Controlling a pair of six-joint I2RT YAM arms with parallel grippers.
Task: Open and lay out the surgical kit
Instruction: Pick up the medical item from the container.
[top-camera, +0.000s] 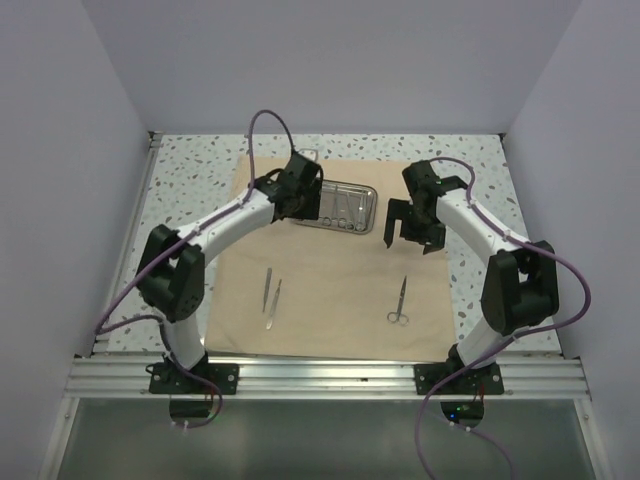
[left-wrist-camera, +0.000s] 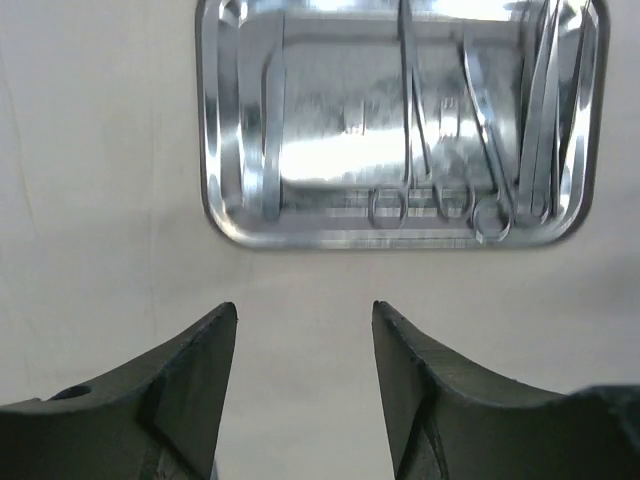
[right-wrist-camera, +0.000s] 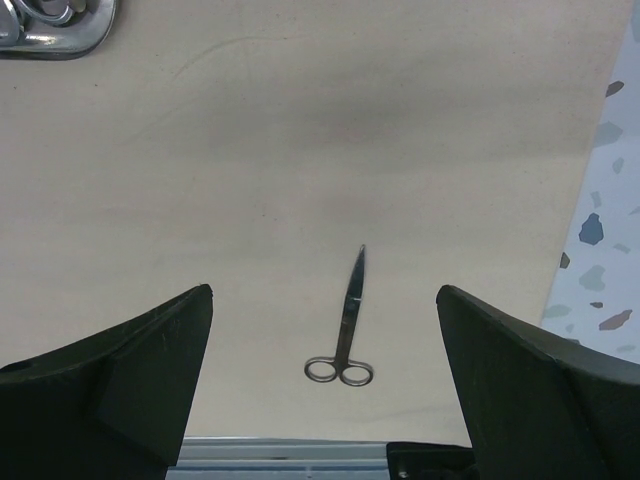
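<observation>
The beige cloth wrap (top-camera: 330, 300) lies spread flat on the table. The shiny steel tray (top-camera: 362, 192) sits at its far middle. In the left wrist view the tray (left-wrist-camera: 240, 120) holds two ring-handled instruments (left-wrist-camera: 410, 100) and tweezers (left-wrist-camera: 545, 100) along its right side. My left gripper (left-wrist-camera: 305, 310) is open over bare cloth just short of the tray, at the tray's left end (top-camera: 300, 205). Two tweezers (top-camera: 270, 295) lie on the near left of the cloth. Scissors (top-camera: 399, 303) lie near right. My right gripper (right-wrist-camera: 324, 292) stands wide open above the scissors (right-wrist-camera: 345, 330), nothing between its fingers.
Speckled tabletop (top-camera: 480, 160) shows around the cloth, and in the right wrist view at the cloth's right edge (right-wrist-camera: 600, 230). White walls enclose the table on three sides. A metal rail (top-camera: 330, 378) with both arm bases runs along the near edge.
</observation>
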